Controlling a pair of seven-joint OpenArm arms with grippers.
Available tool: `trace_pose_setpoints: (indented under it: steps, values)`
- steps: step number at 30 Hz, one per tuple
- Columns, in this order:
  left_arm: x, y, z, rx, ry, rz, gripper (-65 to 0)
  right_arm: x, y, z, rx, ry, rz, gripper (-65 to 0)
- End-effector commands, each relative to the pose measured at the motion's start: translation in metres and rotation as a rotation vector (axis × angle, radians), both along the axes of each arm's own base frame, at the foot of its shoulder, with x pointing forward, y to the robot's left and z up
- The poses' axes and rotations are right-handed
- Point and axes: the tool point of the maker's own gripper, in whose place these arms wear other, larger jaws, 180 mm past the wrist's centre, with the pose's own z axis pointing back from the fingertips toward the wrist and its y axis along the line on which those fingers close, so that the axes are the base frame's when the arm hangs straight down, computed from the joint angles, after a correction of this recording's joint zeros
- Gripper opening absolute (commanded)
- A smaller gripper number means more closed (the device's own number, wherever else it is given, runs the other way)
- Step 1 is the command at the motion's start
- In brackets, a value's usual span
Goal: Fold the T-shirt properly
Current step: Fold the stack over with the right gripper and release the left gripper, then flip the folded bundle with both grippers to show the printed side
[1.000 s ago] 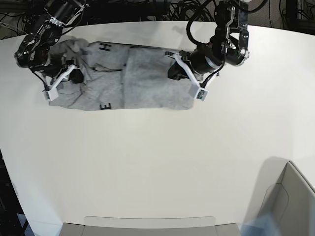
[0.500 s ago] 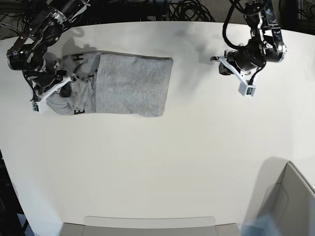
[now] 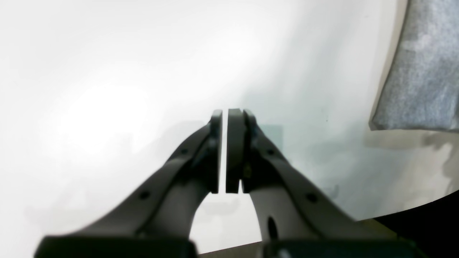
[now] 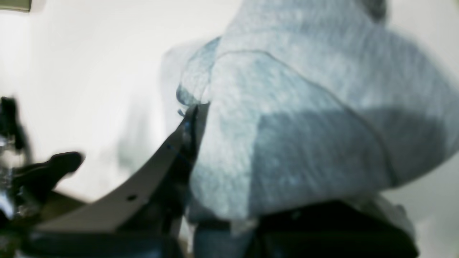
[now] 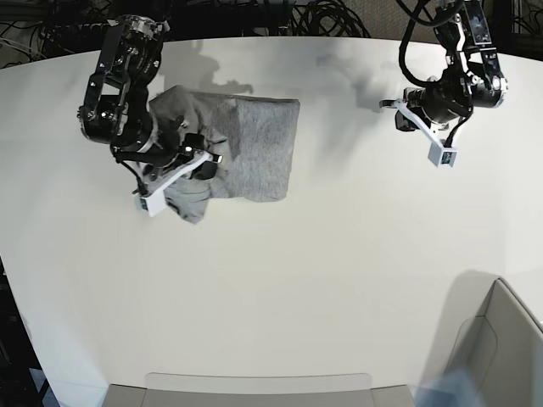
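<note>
The white table (image 5: 280, 280) carried the T-shirt (image 5: 254, 148) in its far left part in the base view. The garment lay as a compact grey bundle, its long axis running from left to right, plain side up, with a flat folded panel on its right and bunched cloth on its left. Compared with 0.5 s earlier, the bundle was narrower: the left portion had been drawn across toward the panel, and the lettering seen then was hidden. The right arm had swung from the table's left margin to a place over the shirt. The right gripper (image 4: 200, 118) was clenched on a fold of the T-shirt, cloth draped over its fingers in the blurred right wrist view. The left gripper (image 3: 226, 150) hung over bare table well to the right of the shirt, fingers pressed nearly together on nothing, only a hairline slit between them. A grey bin (image 5: 501, 339) stood at the near right corner, well apart.
</note>
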Motion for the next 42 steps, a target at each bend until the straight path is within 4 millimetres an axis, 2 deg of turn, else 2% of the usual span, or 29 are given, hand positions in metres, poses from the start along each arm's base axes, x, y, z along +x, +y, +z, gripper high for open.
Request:
trace_pose_setpoints:
  steps: [1,7,12,16,18,23,27,30,36,42]
  values:
    - [0.005,0.0,0.006,0.002,-0.026,-0.01,-62.7,0.002,0.014,0.007,0.038,-0.005,0.011,-65.0]
    - [0.005,0.0,0.007,0.002,-0.028,-0.011,-62.7,-0.013,0.054,-0.021,0.085,0.149,0.05,-65.0]
    - [0.005,0.0,0.007,0.002,-0.028,-0.011,-62.7,-0.013,0.068,-0.041,0.085,0.217,0.02,-65.0]
    - [0.005,-0.001,0.006,0.001,-0.029,-0.012,-62.7,-0.013,0.075,-0.041,0.099,0.241,-0.034,-65.0]
    - [0.005,-0.001,0.006,0.001,-0.029,-0.012,-62.7,-0.014,0.082,-0.039,0.104,0.254,-0.039,-59.6]
    - [0.005,-0.001,0.006,0.001,-0.029,-0.012,-62.7,-0.017,0.103,-0.033,0.087,0.244,0.034,-38.3]
    - [0.004,-0.001,0.006,0.001,-0.026,-0.011,-62.7,-0.014,0.115,-0.024,0.074,0.21,0.088,-28.0]
    - [0.004,-0.001,0.006,0.001,-0.026,-0.011,-62.7,-0.007,0.121,-0.017,0.048,0.171,0.117,-26.2]
    - [0.004,-0.001,0.005,0.001,-0.023,-0.011,-62.7,0.016,0.122,-0.009,-0.138,0.027,0.144,-26.2]
    - [0.003,0.0,0.002,-0.003,-0.014,-0.007,-62.7,0.026,0.14,-0.019,-0.285,-0.016,0.273,-26.2]
